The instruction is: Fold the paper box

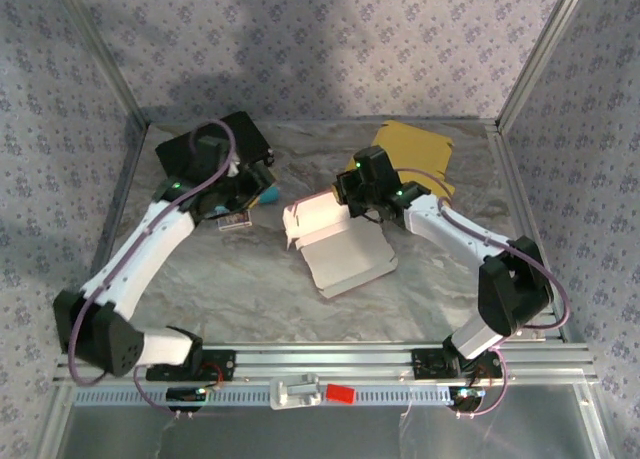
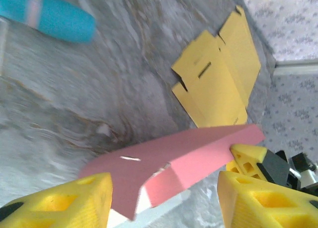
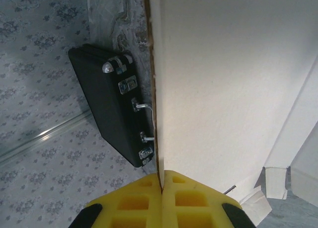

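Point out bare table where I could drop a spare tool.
Free: near strip of table between paper box and rail; far gap between black case and yellow cardboard. Crowded: centre, where right fingers pinch the box and left fingers sit close by.

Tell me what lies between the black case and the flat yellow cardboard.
Nothing: in the top view, bare marble tabletop runs between the black case and the yellow cardboard.

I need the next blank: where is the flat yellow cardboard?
The flat yellow cardboard lies at the table's far right in the top view, just behind the right claw and the pink paper box.
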Motion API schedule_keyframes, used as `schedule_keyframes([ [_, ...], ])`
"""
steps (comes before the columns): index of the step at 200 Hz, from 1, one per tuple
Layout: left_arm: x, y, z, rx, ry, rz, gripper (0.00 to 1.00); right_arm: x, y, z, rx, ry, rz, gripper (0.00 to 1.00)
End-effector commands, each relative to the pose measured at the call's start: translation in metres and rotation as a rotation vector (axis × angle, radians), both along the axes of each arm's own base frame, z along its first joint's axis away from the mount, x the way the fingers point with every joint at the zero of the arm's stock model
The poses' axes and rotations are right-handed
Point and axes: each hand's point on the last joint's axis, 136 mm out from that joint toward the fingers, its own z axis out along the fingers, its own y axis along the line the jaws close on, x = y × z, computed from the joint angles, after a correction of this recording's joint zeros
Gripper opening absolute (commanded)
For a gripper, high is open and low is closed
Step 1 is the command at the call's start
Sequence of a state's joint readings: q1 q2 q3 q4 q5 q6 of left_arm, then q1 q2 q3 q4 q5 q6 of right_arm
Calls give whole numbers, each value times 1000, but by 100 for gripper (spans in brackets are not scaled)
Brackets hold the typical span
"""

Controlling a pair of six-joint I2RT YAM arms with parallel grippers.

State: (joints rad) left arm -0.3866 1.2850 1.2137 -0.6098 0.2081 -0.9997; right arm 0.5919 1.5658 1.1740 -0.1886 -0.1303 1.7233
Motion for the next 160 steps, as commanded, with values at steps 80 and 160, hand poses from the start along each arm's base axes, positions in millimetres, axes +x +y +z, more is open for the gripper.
schedule_keyframes([
  [80,-34,71,-84,242,-102,-44,38,-12,69,-9,62,-195,257,0],
  [160,-42,64,-115,230,-209,-120,33,-27,68,-38,88,-320,359,0],
])
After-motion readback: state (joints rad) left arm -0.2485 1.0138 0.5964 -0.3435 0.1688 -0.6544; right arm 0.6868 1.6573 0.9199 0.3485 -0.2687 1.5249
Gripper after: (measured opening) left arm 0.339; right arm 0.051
